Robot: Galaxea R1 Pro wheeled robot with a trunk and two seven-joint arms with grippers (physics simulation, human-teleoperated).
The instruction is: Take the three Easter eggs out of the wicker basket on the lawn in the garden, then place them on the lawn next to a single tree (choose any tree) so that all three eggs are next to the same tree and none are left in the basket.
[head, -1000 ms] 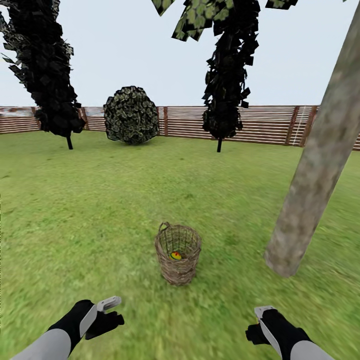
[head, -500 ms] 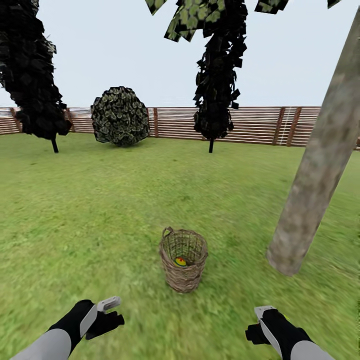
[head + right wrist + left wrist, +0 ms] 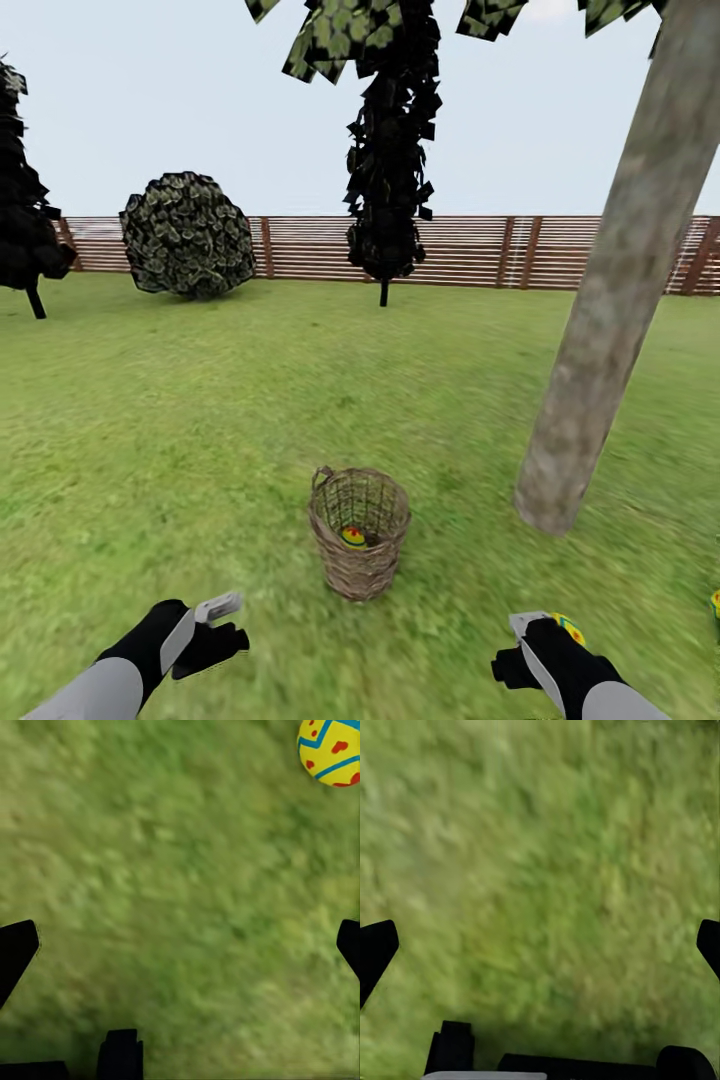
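Head view first: the brown woven wicker basket (image 3: 358, 530) sits on the mottled green lawn (image 3: 200, 420) at about 12 o'clock from the robot, with one small yellow zigzag-patterned Easter egg (image 3: 352, 537) visible down inside it. The thick grey-brown tree trunk (image 3: 610, 290) rises at roughly 2 o'clock, near the basket but apart from it. A second yellow egg (image 3: 569, 627) peeks out on the grass just beside the right gripper (image 3: 525, 640), and a sliver of what looks like a third (image 3: 715, 603) shows at the picture's 3 o'clock edge. The left gripper (image 3: 212, 625) hangs low at 7 o'clock. A brown slat fence (image 3: 450, 250) runs along the back.

Left wrist view: just blurry grass, the dark fingertips (image 3: 376, 949) standing wide apart, nothing between them.

Right wrist view: jaws also wide apart and empty, with that patterned egg on the grass off to one side.

What could go wrong, I reckon: the basket is deep and light-looking, so reaching in at an angle could tip it or snag the weave. Also, the base rolling around could nudge the loose eggs away from the tree.
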